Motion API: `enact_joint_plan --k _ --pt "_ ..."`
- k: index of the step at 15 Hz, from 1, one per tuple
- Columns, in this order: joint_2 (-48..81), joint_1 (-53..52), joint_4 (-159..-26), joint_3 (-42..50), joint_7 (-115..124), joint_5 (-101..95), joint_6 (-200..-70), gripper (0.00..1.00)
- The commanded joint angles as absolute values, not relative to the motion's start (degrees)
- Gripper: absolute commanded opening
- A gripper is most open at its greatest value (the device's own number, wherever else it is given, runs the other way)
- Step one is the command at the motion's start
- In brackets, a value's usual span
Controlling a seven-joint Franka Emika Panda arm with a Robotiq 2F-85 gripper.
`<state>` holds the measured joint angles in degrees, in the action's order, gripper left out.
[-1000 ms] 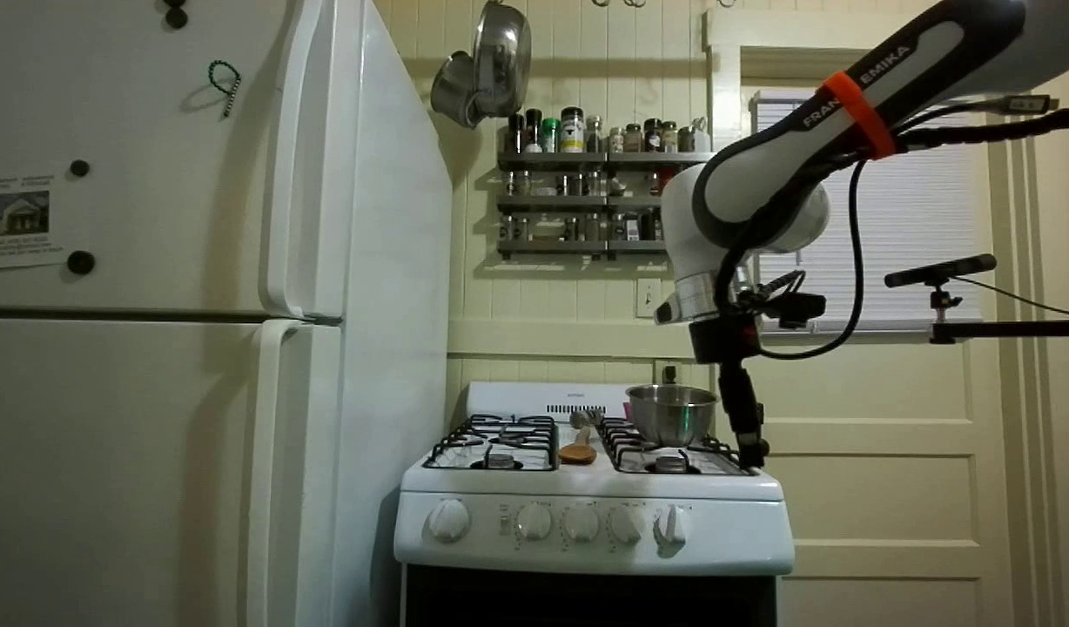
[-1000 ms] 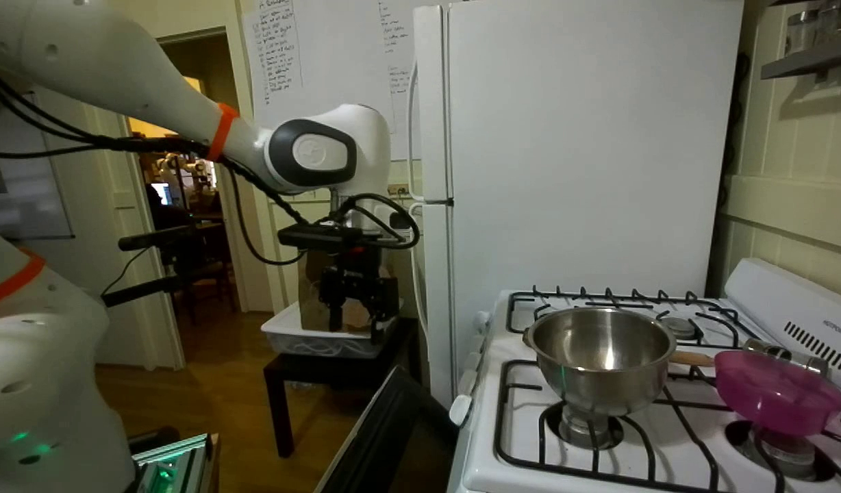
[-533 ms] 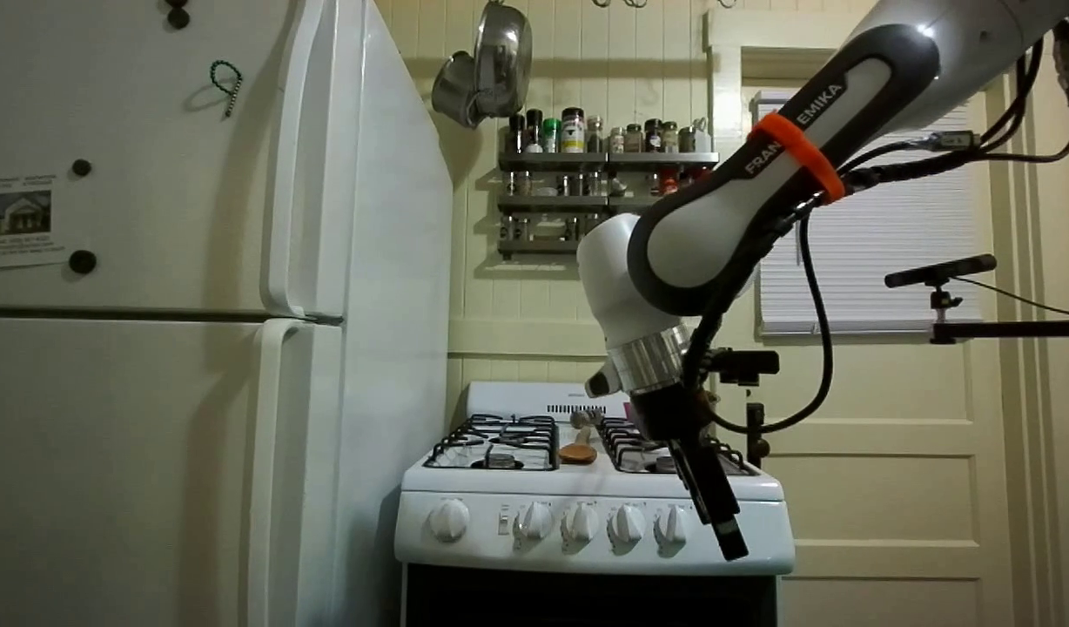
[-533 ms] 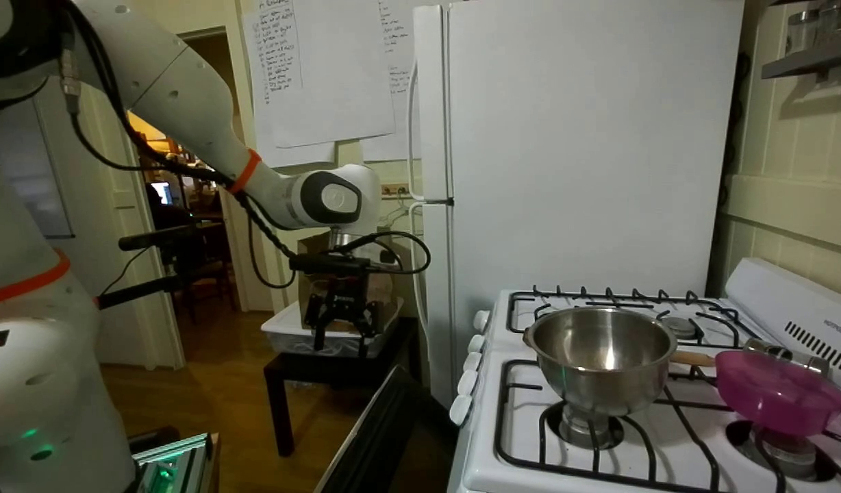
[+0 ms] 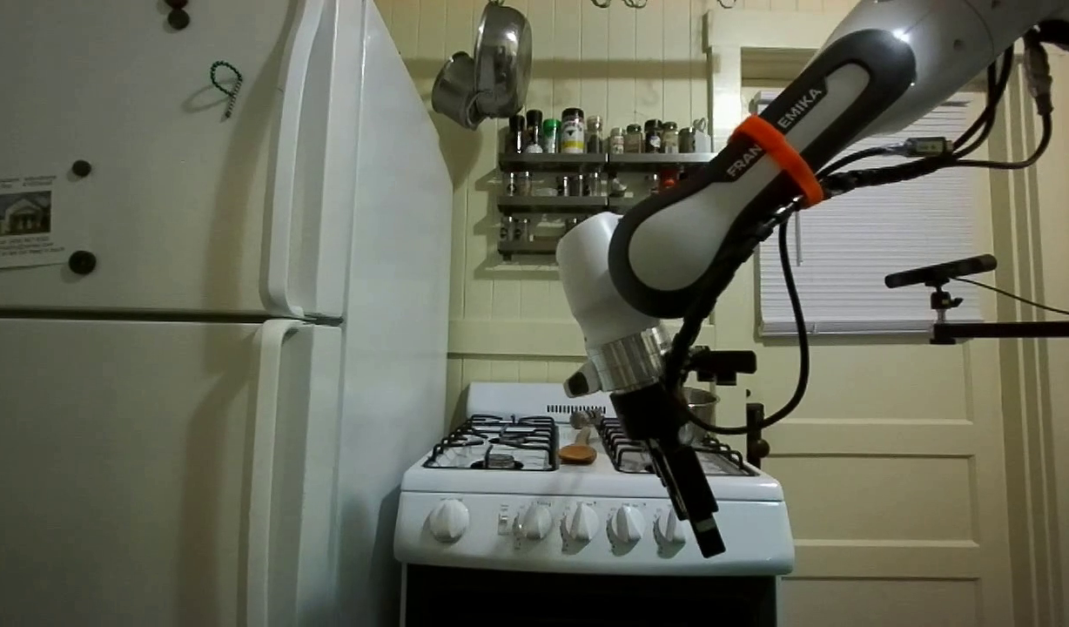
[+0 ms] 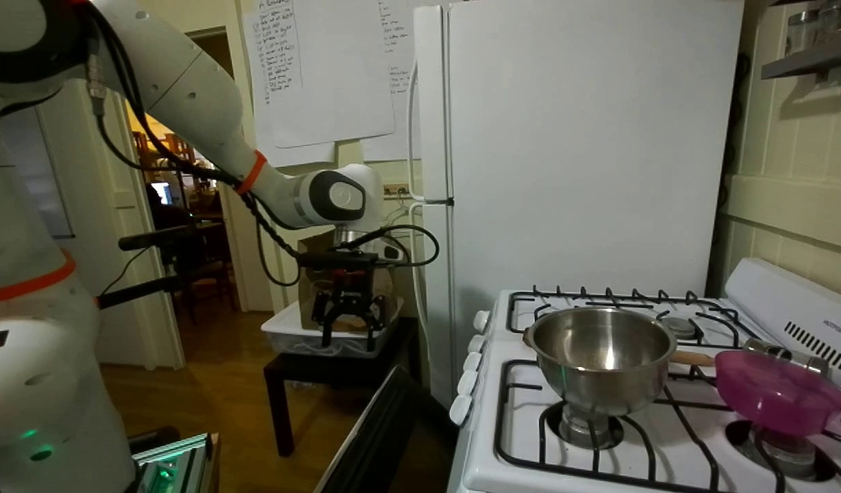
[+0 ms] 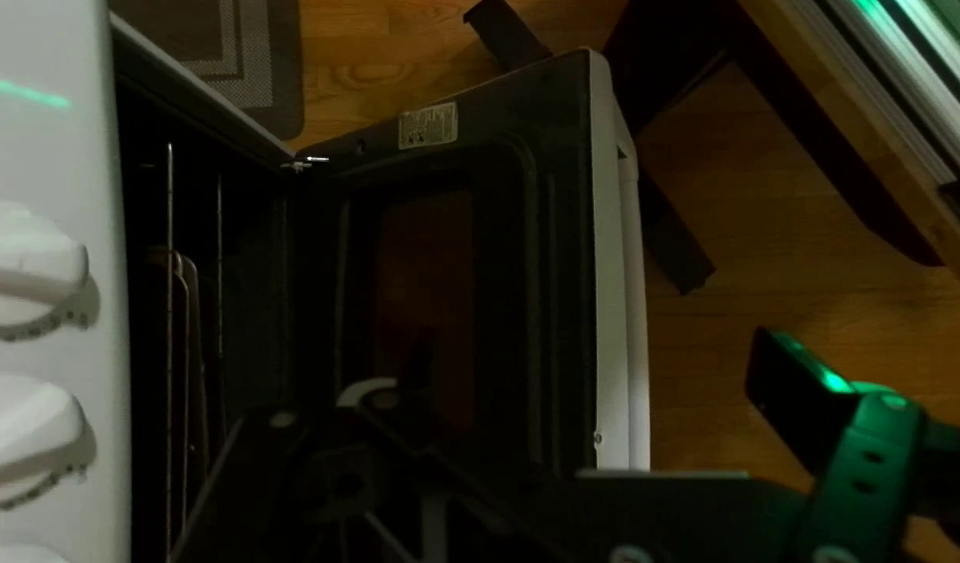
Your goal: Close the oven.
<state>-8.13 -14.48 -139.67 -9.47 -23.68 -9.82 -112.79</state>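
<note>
The oven is a white gas range with black grates and white knobs; its front panel (image 5: 578, 531) shows in an exterior view, its white top (image 6: 485, 445) in an exterior view. Its dark oven door (image 6: 393, 438) hangs open, folded down toward the robot. In the wrist view the open door (image 7: 542, 258) shows its inner side, with the white handle (image 7: 635, 352) along its outer edge and racks (image 7: 170, 313) inside the oven. My gripper (image 6: 349, 340) is open and empty, fingers pointing down, above the door. It also shows in an exterior view (image 5: 711, 542) and the wrist view (image 7: 593, 360).
The tall white refrigerator (image 6: 585, 150) stands beside the range. A steel bowl (image 6: 598, 383) and a pink dish (image 6: 776, 394) sit on the burners. A plastic bin (image 6: 283, 339) rests on a black table (image 6: 277, 373). A camera (image 5: 939, 270) is mounted on a bar.
The arm has swung lower and the gripper has dropped from above the stovetop to in front of the knobs, then shifted slightly left in an exterior view. The oven door has not moved.
</note>
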Motion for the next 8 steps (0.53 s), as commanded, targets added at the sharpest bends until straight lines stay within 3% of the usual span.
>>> enact_joint_plan --k 1,8 --pt "2.28 -16.41 -131.46 -13.92 -21.46 -13.07 -113.72 1.0" --pt "20.37 -19.55 -122.12 -18.91 -29.68 -21.11 -128.65 1.0"
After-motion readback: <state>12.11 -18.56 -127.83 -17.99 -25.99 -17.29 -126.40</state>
